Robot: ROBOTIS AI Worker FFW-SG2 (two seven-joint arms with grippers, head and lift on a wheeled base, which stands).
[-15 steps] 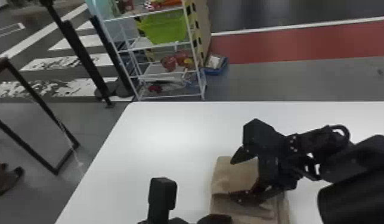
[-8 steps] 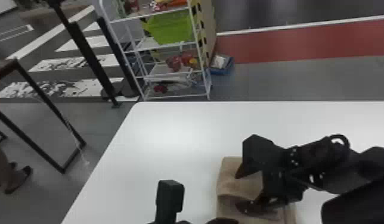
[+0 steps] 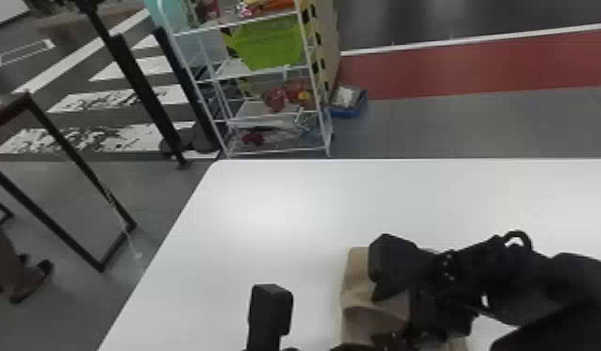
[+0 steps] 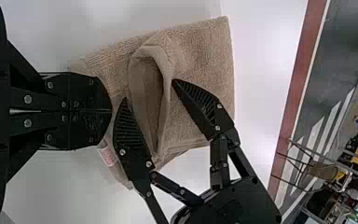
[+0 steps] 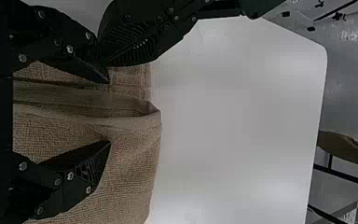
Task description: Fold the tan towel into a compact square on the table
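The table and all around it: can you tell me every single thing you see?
towel: 1, tan, folded on the table
table: 1, white, under the towel
shelf rack: 1, white, beyond the table
bin: 1, green, on the rack
small items: several, mostly red, on the rack
box: 1, blue, on the floor by the rack
floor strip: 1, red, behind
floor stripes: several, white, far left
posts: 2, black, left of the rack
left gripper: 1, black, at the towel's edge
right gripper: 1, black, over the towel
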